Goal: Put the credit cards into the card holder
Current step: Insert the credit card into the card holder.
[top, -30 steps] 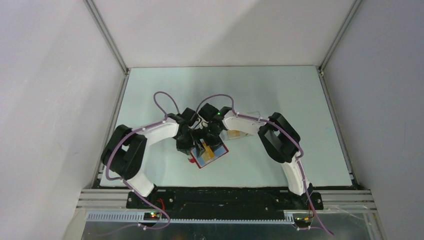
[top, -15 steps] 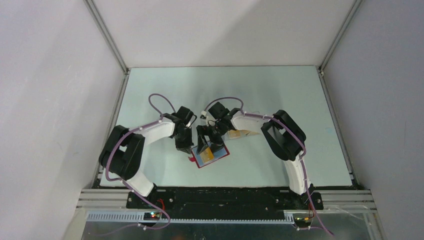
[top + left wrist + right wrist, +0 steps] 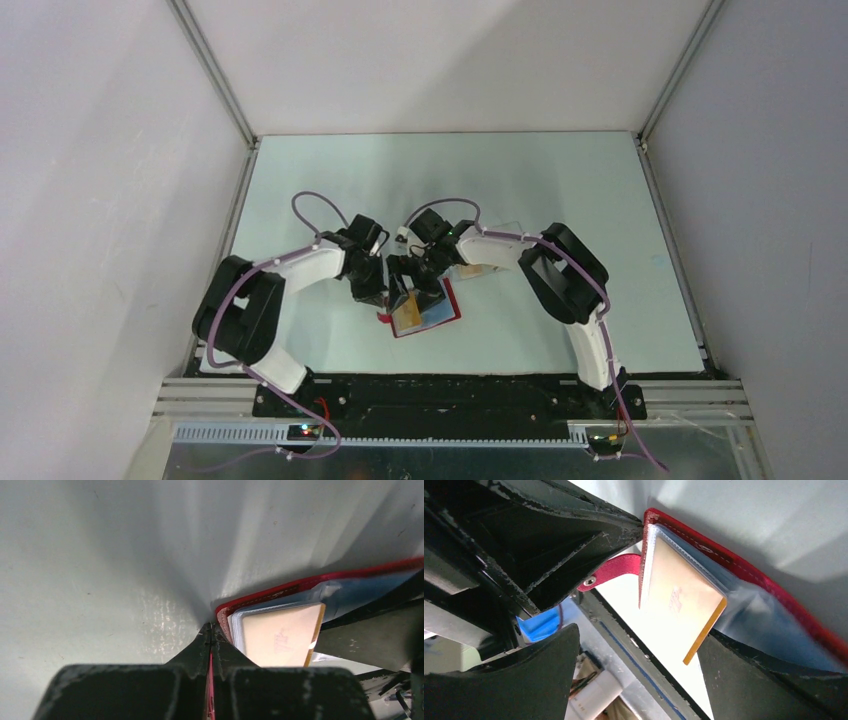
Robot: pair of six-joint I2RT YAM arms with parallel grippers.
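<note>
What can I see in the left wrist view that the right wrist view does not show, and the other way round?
Only the left wrist view shows a thin red sliver, seemingly of the card holder, seen through the slit between the shut left gripper's fingers. Only the right wrist view shows the closing tab and the right gripper standing open. Both show the card holder's red corner with a tan credit card in its clear sleeve.
</note>
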